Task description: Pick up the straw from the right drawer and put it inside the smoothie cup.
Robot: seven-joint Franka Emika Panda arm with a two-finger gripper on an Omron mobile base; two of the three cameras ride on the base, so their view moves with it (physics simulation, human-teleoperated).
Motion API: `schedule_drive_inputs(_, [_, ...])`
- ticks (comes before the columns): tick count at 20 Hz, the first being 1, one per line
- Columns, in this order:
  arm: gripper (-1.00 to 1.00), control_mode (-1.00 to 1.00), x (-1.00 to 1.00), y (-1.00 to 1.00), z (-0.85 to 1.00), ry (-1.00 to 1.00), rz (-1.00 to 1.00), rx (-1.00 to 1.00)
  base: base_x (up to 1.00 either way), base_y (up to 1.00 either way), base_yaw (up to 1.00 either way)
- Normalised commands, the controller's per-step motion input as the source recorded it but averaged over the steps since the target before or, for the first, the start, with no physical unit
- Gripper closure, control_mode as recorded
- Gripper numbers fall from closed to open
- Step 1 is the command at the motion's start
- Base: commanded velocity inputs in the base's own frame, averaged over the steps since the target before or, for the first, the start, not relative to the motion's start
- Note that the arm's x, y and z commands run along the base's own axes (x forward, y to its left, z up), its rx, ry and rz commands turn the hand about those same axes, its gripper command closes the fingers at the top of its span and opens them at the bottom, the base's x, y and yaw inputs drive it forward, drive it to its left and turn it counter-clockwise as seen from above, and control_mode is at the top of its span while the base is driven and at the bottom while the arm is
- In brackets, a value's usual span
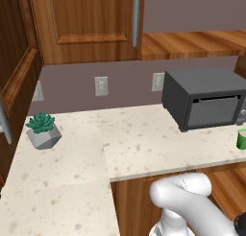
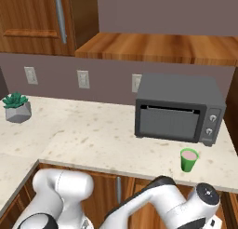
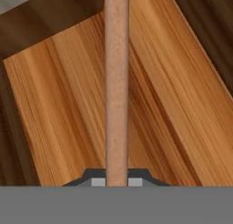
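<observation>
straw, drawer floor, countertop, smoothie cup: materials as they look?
Straw: matte pinkish-tan, finely speckled, so paper-like, though it could be plastic.
Drawer floor: wood with a slight sheen; streaked orange-brown grain.
Countertop: pale speckled stone or laminate, smooth; which one is unclear.
Smoothie cup: plain bright green wall, probably plastic; the pale pink top may be the drink or a lid.

Microwave (image 2: 179,111) just behind smoothie cup (image 2: 188,159)

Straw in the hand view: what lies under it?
Under the straw is the bare wooden drawer floor, with dark walls at the edges. The strip of floor directly beneath the straw is covered. The gripper is shut on it.
</observation>
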Motion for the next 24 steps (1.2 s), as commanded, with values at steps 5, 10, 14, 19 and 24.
schedule_drive_inputs(5, [1.00,-1.00,0.25,0.12,0.73,-0.13,-0.06,0.00,0.00,0.00,0.00])
schedule_drive_inputs(10, [1.00,-1.00,0.40,0.26,0.55,-0.26,-0.01,0.00,0.00,0.00,0.00])
schedule_drive_inputs(14, [1.00,-1.00,0.38,0.10,0.46,-0.31,0.00,0.00,0.00,0.00,0.00])
schedule_drive_inputs(19, [1.00,-1.00,0.16,0.05,0.54,-0.33,0.00,0.00,0.00,0.00,0.00])
schedule_drive_inputs(24, [1.00,-1.00,0.14,0.00,0.67,-0.24,0.00,0.00,0.00,0.00,0.00])
